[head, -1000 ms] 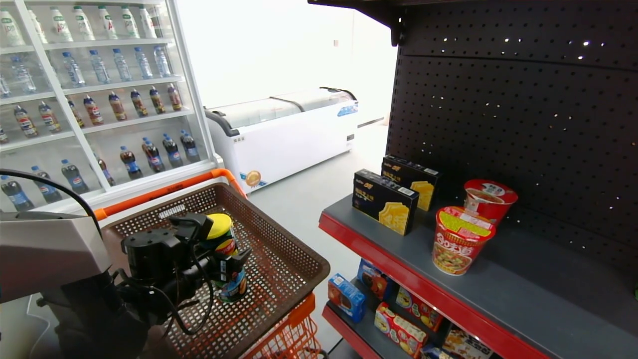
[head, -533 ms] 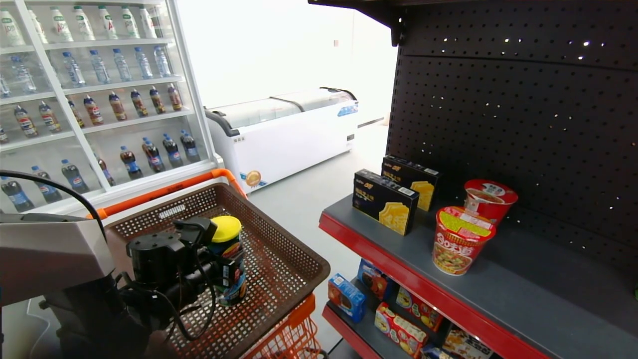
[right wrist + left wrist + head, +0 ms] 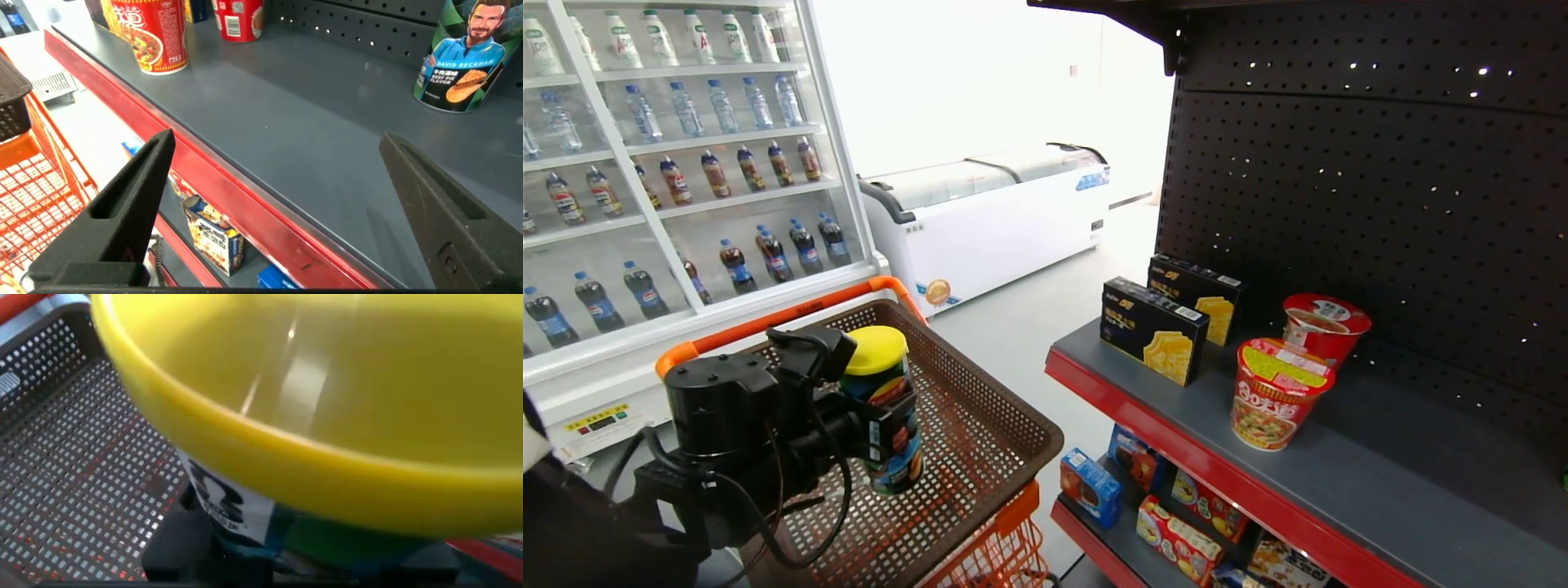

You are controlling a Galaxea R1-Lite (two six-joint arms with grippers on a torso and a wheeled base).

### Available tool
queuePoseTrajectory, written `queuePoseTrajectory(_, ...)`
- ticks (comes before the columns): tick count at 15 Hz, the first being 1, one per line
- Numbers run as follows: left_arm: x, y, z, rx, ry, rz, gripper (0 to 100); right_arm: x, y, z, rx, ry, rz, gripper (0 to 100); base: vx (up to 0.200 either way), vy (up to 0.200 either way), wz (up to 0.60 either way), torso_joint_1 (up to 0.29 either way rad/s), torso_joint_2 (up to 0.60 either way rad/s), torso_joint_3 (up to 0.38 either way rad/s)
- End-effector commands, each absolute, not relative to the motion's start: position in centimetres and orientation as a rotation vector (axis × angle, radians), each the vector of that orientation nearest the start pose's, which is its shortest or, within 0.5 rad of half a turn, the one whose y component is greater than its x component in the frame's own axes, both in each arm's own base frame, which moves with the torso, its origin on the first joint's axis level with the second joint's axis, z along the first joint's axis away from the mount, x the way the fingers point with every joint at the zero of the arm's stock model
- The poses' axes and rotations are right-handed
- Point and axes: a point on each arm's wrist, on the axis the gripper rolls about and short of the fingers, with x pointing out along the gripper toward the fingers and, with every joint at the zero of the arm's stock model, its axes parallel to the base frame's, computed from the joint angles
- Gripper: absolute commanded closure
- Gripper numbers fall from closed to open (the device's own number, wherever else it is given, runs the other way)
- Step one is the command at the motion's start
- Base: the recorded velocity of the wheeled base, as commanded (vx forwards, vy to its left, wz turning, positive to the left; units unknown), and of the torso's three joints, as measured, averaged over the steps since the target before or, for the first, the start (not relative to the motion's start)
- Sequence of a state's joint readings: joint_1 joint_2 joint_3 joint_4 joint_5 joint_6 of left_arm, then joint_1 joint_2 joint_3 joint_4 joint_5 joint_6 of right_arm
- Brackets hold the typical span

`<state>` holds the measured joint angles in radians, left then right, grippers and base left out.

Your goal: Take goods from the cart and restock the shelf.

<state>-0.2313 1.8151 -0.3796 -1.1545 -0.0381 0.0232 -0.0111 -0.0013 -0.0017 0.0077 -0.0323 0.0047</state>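
Left gripper [image 3: 870,412] clamps upright yellow-lidded snack canister [image 3: 890,384] over cart basket [image 3: 980,425]; shelf [image 3: 1380,465] lies rightward, under the gaping right gripper [image 3: 278,143].

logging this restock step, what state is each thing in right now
left end effector: shut on the yellow-lid can
yellow-lid can: roughly upright, held over the cart
right end effector: open, over the shelf
front noodle cup: upright, lid on
rear noodle cup: upright, lid on
black boxes: standing, closed
green can: upright on the shelf
chest freezer: lid shut
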Motion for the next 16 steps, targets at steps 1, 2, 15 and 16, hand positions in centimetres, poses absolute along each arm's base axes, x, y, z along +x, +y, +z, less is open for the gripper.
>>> queuePoseTrajectory(1, 23.3, -7.4, 15.1, 0.036, 0.160, -0.338, 100, -2.3, 0.0, 7.5, 0.005, 0.006, -0.043, 0, 0.000, 0.000, 0.00, 0.000, 0.00, 0.000)
queuePoseTrajectory(2, 22.0, -7.5, 15.8, 0.034, 0.186, -0.366, 100, -2.3, 0.0, 7.5, 0.005, 0.006, -0.043, 0, 0.000, 0.000, 0.00, 0.000, 0.00, 0.000)
queuePoseTrajectory(15, 10.6, -5.1, 21.0, -0.037, 0.003, -0.474, 100, -2.3, 0.0, 7.5, 0.005, 0.006, -0.043, 0, 0.000, 0.000, 0.00, 0.000, 0.00, 0.000)
queuePoseTrajectory(16, 9.7, -4.7, 21.0, -0.037, 0.003, -0.482, 100, -2.3, 0.0, 7.5, 0.005, 0.006, -0.043, 0, 0.000, 0.000, 0.00, 0.000, 0.00, 0.000)
